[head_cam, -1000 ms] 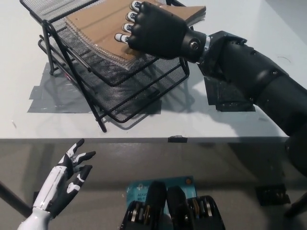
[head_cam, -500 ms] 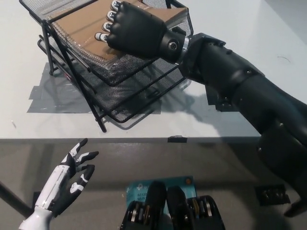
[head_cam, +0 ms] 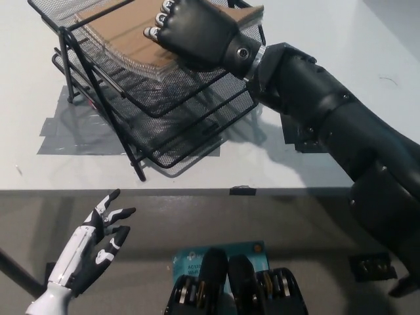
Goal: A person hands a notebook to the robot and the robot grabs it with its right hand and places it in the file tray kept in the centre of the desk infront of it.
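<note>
Right hand (head_cam: 197, 29) clamped on the notebook (head_cam: 121, 33), now carried deeper into the top shelf of the file tray (head_cam: 170, 141) than 1 s ago; release is likely next; left hand (head_cam: 92, 246) rests low, fingers apart.

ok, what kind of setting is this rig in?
Likely an office-style desk set up as a lab test station. A black mesh file tray stands on a white desk, the right hand holds a brown notebook in its top tier, and grey tape marks the tray's spot.
</note>
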